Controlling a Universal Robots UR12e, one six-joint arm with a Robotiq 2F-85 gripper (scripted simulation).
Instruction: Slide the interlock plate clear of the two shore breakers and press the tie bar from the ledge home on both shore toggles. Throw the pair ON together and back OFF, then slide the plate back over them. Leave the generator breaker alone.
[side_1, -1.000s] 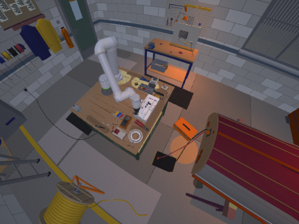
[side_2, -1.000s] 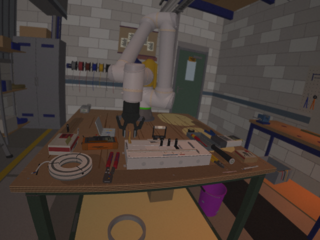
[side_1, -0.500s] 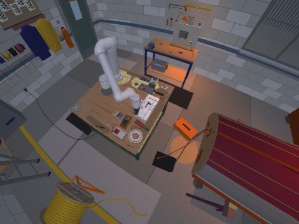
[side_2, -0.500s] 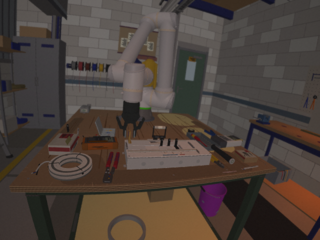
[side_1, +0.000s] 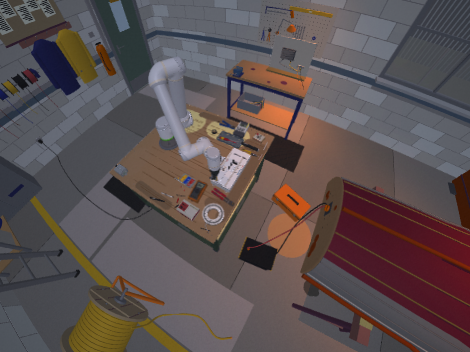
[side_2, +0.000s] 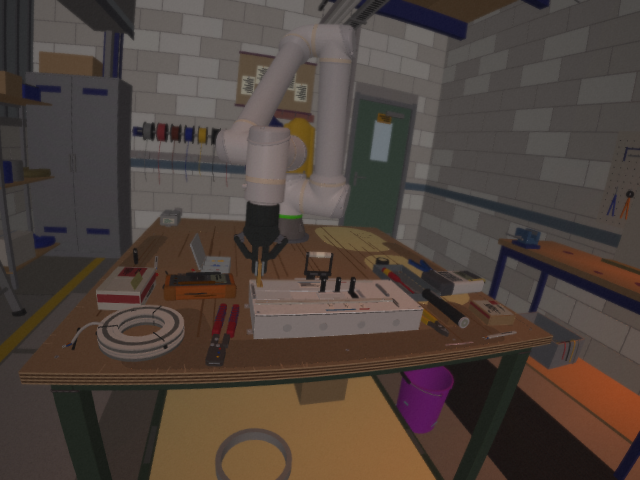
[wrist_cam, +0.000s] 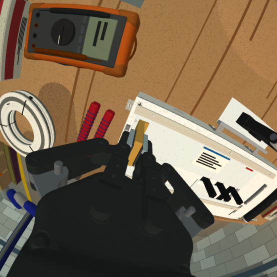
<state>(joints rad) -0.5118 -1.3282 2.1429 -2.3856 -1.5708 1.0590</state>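
Note:
The yellow tie bar (wrist_cam: 137, 143) (side_2: 259, 268) stands on end over the left end of the white breaker panel (wrist_cam: 196, 160) (side_2: 333, 308) (side_1: 231, 168). Three black toggles (wrist_cam: 222, 191) (side_2: 337, 284) stand in a row near the panel's middle. A printed label (wrist_cam: 211, 161) lies on the panel face between the bar and the toggles. I cannot make out the interlock plate for certain. My gripper (wrist_cam: 138, 147) (side_2: 260, 263) (side_1: 214, 172) is above the panel's left end, closed around the tie bar.
The panel's left edge is right under the gripper. Red-handled pliers (wrist_cam: 97, 121) (side_2: 222, 325) lie beside it, then a white cable coil (wrist_cam: 24, 118) (side_2: 140, 329). An orange multimeter (wrist_cam: 77, 37) (side_2: 200, 284) lies behind. A small black-and-white stand (side_2: 318, 263) is behind the panel.

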